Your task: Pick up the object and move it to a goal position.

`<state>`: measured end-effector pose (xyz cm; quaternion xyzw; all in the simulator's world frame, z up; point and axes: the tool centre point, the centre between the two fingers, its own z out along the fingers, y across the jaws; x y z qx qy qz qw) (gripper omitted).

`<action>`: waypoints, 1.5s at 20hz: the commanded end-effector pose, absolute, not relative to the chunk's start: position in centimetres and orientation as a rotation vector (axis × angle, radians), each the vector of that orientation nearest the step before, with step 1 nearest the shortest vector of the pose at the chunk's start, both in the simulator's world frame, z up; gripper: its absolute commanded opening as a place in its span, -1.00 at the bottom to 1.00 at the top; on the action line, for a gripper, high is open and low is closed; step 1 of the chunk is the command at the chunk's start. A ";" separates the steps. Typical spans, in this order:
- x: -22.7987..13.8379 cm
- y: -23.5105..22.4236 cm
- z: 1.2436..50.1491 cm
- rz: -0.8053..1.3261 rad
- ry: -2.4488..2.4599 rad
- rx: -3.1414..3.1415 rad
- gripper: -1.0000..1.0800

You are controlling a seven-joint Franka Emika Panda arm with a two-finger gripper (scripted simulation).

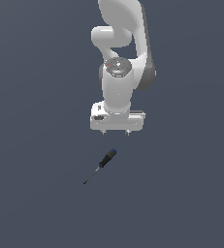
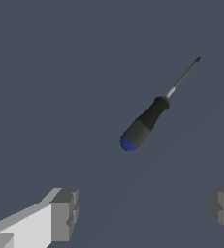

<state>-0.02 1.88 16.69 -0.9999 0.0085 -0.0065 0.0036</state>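
Approach step, I'd say: the claw [image 1: 116, 131] hangs above the worktop [image 1: 36, 193], fingers [image 2: 65, 213] spread wide apart w/ nothing between them. The screwdriver [image 1: 103, 162] lies flat on the worktop, near the claw but not under it, untouched. Next move prob needs the claw shifted over the handle, turned across it, then lowered. Count: 1 screwdriver, 1 arm, 1 claw. No goal marker visible.

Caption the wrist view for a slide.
Open gripper above the floor, screwdriver lying ahead, untouched.
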 end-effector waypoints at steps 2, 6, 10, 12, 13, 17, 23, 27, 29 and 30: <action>0.0 1.9 16.7 -0.020 0.027 -3.134 0.92; -0.1 2.6 17.2 -0.014 0.025 -3.127 0.92; -0.2 3.4 17.7 -0.009 0.018 -3.120 0.92; -0.2 3.4 17.6 -0.009 0.016 -3.120 0.92; -0.2 3.3 17.6 -0.009 0.020 -3.120 0.92; 0.2 3.1 17.3 -0.008 0.060 -3.119 0.92; 1.6 2.1 16.1 -0.005 0.199 -3.112 0.92; 2.9 1.0 14.8 -0.001 0.344 -3.099 0.92; 3.7 0.4 13.9 0.000 0.432 -3.089 0.92; 4.1 0.0 13.5 0.001 0.480 -3.082 0.92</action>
